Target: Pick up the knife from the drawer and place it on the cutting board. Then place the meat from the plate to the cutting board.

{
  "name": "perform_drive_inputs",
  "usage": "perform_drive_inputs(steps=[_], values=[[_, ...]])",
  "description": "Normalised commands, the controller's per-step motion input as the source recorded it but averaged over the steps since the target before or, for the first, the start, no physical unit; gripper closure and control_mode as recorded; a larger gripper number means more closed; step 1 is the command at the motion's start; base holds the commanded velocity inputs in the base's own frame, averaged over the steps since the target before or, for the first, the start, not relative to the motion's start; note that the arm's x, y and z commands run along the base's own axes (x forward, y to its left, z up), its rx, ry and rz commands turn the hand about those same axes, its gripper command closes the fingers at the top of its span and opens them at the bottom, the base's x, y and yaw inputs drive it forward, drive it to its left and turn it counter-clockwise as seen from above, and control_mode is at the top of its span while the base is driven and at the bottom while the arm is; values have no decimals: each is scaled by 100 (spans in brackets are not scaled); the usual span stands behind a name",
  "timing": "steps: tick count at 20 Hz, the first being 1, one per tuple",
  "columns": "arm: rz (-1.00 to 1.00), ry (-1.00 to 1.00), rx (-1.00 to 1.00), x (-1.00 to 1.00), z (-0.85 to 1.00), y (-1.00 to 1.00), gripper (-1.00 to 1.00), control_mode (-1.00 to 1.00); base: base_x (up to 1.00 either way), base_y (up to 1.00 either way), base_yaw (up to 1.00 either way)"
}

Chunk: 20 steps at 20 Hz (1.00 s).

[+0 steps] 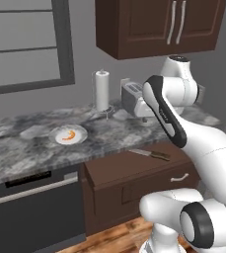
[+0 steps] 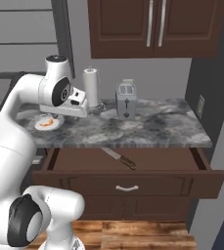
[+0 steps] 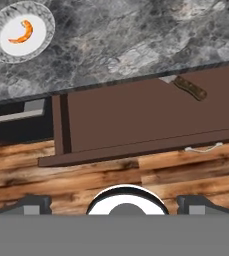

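The drawer (image 2: 84, 159) stands pulled out under the marble counter, its curved silver handle (image 2: 127, 187) on the front. The knife (image 2: 119, 158) lies in it near the back, brown handle (image 3: 189, 88) showing and part of the blade under the counter edge. On the counter the white plate (image 3: 48, 25) holds the orange-red meat (image 3: 23, 31). My gripper (image 3: 114, 204) hovers high over the counter and drawer, open and holding nothing, its fingertips (image 3: 33, 203) spread wide. The knife (image 1: 151, 154) sits well below and to the side of my hand. The cutting board is out of view.
A paper towel roll (image 2: 90, 87) and a toaster (image 2: 126, 100) stand at the back of the counter. Dark upper cabinets (image 1: 154, 24) hang above. A dishwasher (image 1: 35, 207) sits left of the drawer, with wood floor (image 3: 86, 175) below.
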Motion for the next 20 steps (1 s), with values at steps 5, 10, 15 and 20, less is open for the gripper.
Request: perform_drive_inputs(steps=[5,10,15,20], values=[[0,0,0,0,0,0,-100,100,29,1,-11],[0,0,0,0,0,0,-100,100,28,0,-4],[0,0,0,0,0,0,-100,100,22,0,0],[0,7,0,-2,-36,0,-100,-100,0,0,0]])
